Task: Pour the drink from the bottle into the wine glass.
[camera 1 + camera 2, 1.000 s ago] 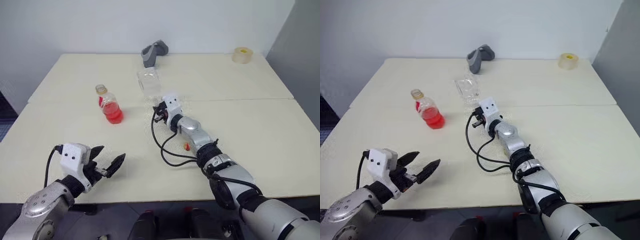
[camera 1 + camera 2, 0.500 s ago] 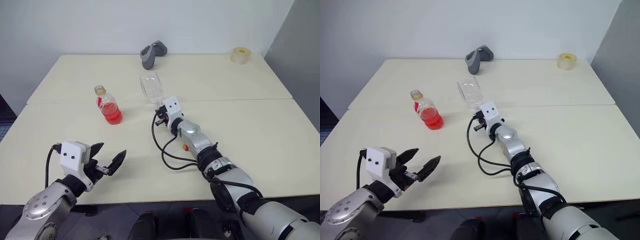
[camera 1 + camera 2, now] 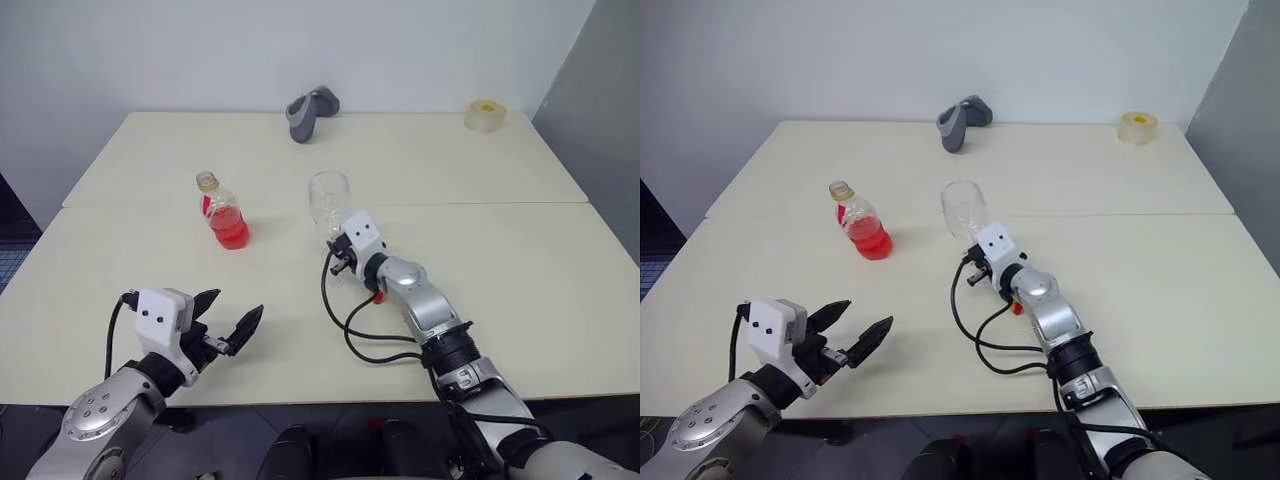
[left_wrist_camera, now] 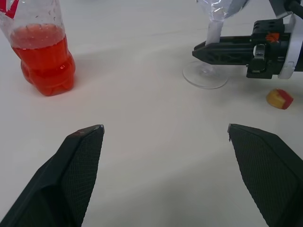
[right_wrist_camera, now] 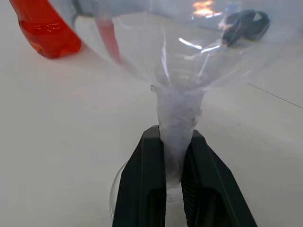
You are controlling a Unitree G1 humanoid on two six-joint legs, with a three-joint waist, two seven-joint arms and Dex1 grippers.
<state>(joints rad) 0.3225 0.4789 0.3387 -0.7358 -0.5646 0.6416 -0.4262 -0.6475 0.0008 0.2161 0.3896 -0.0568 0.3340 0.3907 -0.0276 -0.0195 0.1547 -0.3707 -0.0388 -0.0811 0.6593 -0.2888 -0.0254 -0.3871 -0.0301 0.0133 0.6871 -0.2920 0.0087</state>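
Standing upright now at the table's middle, the wine glass (image 3: 329, 200) is clamped by its stem between the fingers of the right gripper (image 5: 173, 156), whereas half a second ago it was tilted far over; its foot is seen on or just above the tabletop. To its left, well apart, the uncapped bottle (image 3: 222, 209) of red drink (image 3: 229, 229) stands, its cap (image 4: 280, 99) lying near the glass, so pouring is judged ready to begin. The left gripper (image 3: 227, 324) hovers spread wide and empty at the near left.
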